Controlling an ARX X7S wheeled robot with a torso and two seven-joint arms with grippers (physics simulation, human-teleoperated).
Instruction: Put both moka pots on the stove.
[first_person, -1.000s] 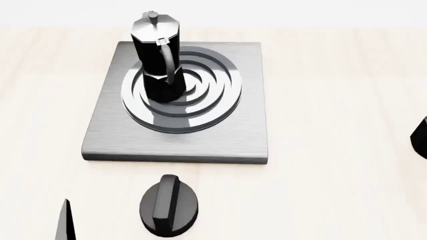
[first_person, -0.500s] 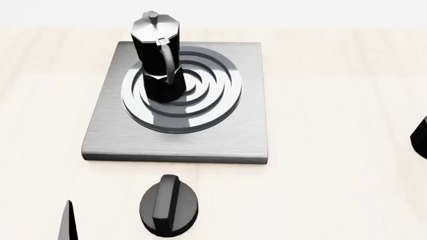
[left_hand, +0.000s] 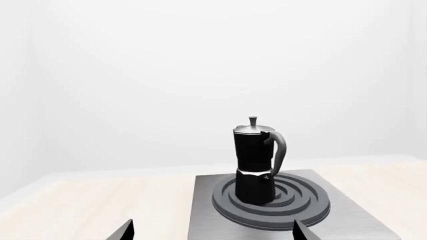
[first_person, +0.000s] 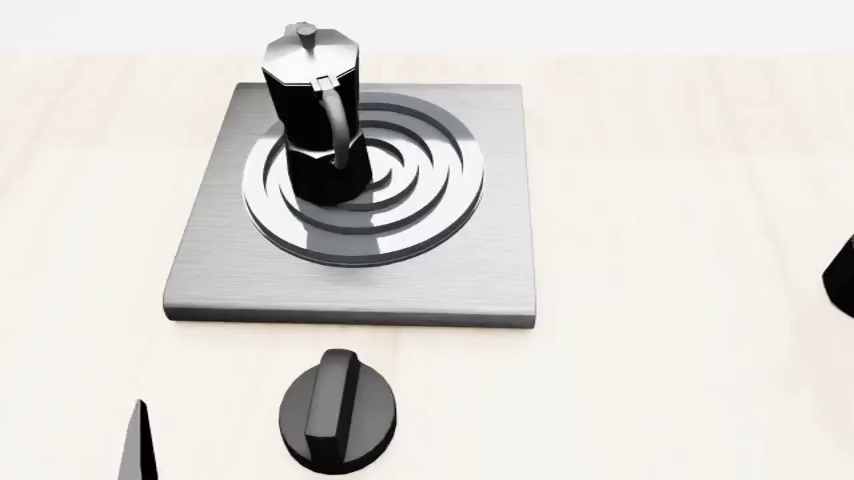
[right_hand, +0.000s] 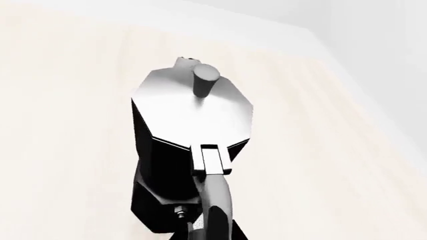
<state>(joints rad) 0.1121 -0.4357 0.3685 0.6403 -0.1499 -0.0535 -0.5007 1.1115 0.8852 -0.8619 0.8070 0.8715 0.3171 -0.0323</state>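
One moka pot (first_person: 316, 120) stands upright on the left part of the stove's burner rings; the left wrist view shows it too (left_hand: 257, 160). The stove (first_person: 441, 270) is a grey square plate and also shows in the left wrist view (left_hand: 207, 210). My left gripper (left_hand: 213, 234) is open and empty, short of the stove's near edge; one fingertip (first_person: 134, 450) shows in the head view. The second moka pot (right_hand: 190, 130) fills the right wrist view, upright over the wooden table. My right gripper (right_hand: 208, 234) is closed around its curved handle (right_hand: 215, 200).
A squat black round knob (first_person: 338, 410) sits on the table in front of the stove. A black shape (first_person: 842, 275) pokes in at the head view's right edge, mostly out of frame. The light wooden table (first_person: 667, 200) stretches around the stove.
My left fingertip has shifted slightly right and down in the head view. The black shape at the right edge has edged slightly outward. The pot on the stove has not moved.
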